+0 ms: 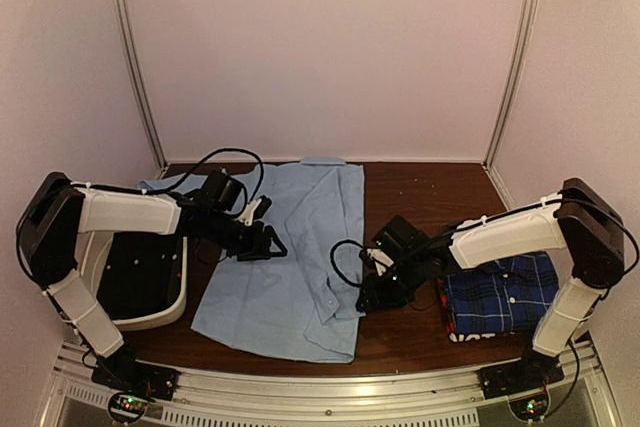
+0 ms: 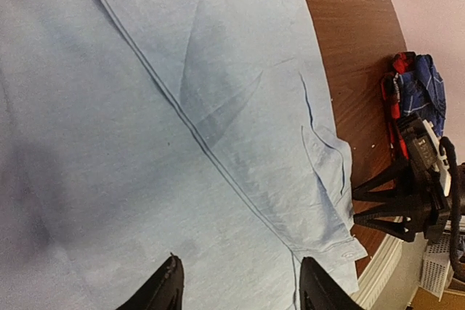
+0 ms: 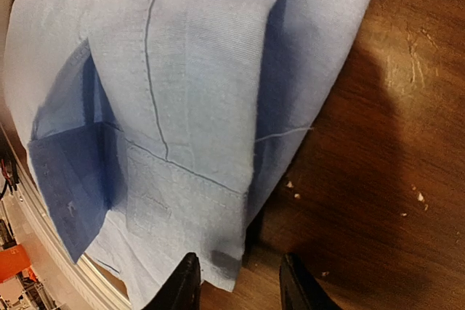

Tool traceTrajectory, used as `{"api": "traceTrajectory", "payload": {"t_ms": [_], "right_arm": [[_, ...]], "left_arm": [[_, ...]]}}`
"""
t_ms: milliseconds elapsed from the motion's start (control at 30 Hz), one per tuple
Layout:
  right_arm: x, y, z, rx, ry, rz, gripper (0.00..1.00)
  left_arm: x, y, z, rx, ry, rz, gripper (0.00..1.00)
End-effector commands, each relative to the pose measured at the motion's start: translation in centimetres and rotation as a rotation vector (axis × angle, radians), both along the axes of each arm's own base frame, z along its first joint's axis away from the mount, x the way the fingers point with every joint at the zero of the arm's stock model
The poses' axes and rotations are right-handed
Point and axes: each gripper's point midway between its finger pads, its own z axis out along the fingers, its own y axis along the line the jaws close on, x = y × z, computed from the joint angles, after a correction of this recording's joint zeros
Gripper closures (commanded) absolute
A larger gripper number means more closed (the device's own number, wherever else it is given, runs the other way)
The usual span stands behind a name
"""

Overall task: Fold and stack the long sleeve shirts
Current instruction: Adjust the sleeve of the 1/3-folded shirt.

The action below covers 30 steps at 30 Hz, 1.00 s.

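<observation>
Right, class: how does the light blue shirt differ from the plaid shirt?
The light blue shirt is plain; the plaid shirt is navy-and-blue checked. The light blue shirt lies spread out mid-table; the plaid shirt sits folded compactly at the right. Both are cloth shirts lying flat.

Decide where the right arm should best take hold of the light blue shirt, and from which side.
Grip the light blue shirt at its right edge near the hem, where the folded-in sleeve cuff makes a doubled layer. Come from the right, low over the bare table: that edge lies free, and the right gripper faces it, fingers open.
</observation>
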Motion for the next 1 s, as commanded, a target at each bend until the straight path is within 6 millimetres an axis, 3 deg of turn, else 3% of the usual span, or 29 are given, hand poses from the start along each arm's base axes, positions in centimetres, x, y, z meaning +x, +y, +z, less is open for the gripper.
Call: {"api": "traceTrajectory", "payload": {"t_ms": [0, 467, 667, 967], "right_arm": [[-0.4, 1.3, 0.9, 0.077, 0.0, 0.001, 0.62], [-1.6, 3.1, 2.9, 0.128, 0.03, 0.036, 0.96], [-3.5, 4.3, 3.3, 0.13, 0.061, 0.088, 0.98], [-4.5, 3.5, 1.2, 0.093, 0.082, 0.079, 0.97]], "left_arm": [[0.5, -1.3, 0.8, -0.033, -0.024, -0.02, 0.45], [0.4, -1.6, 0.9, -0.03, -0.026, -0.031, 0.45], [0.5, -1.6, 1.0, -0.031, -0.027, -0.036, 0.45], [0.4, -1.6, 0.9, -0.031, -0.024, -0.039, 0.45]]}}
